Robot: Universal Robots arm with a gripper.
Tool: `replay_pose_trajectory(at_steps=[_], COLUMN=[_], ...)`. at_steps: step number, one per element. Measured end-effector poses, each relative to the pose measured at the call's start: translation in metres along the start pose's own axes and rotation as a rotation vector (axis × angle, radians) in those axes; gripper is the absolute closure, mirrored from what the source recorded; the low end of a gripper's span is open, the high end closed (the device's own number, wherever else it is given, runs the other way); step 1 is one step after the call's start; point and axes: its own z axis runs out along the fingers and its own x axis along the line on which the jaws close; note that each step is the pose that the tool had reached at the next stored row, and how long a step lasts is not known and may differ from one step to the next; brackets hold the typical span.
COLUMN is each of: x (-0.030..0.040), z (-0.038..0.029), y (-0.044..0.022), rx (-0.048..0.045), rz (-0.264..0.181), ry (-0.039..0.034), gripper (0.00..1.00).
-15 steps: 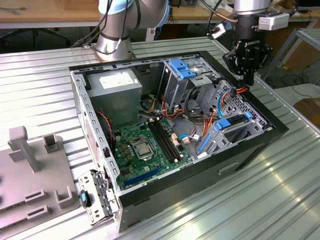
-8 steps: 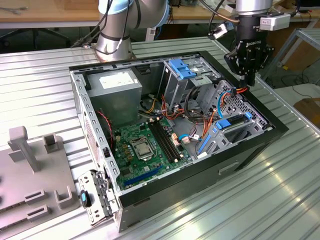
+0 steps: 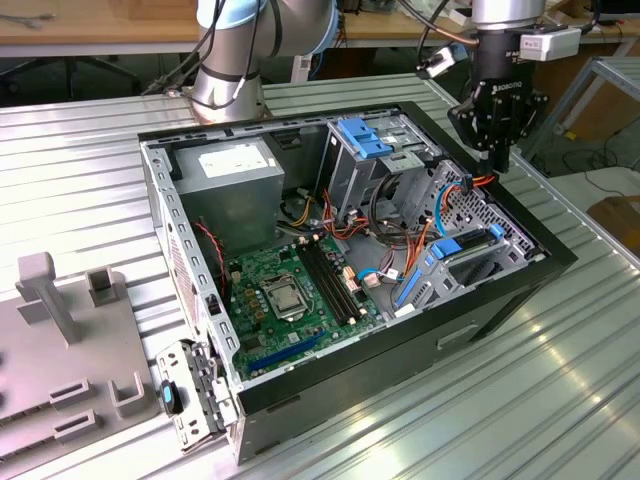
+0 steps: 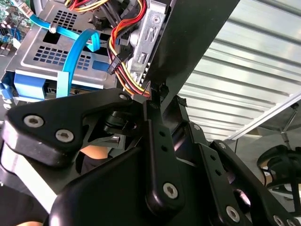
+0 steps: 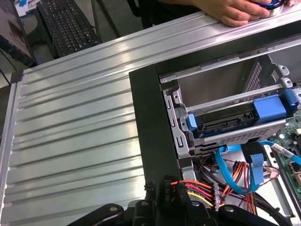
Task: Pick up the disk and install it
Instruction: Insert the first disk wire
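Dark grey metal in a blue plastic bracket, the rectangular disk (image 5: 221, 126) lies slotted in the silver cage (image 5: 176, 132) of the open black computer case (image 5: 148, 122), probably stiff, hefty, shock-sensitive, best gripped by its bracketed edges; the empty hand (image 3: 499, 160) hovers nearby, partly open.

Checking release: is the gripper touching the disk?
Apart. In the first wrist view the gripper sits by the case wall, with cables and cage between it and the disk.
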Motion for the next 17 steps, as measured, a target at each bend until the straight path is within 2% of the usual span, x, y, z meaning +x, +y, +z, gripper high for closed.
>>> replay_pose_trajectory(at_steps=[7,17], x=[0.0013,0.0011], z=[0.0005,0.0012], y=[-0.0005,-0.0008], rx=[-0.0023,-0.0028], rz=[0.005,0.008], ry=[-0.0059,-0.0069], gripper=[0.7,0.7])
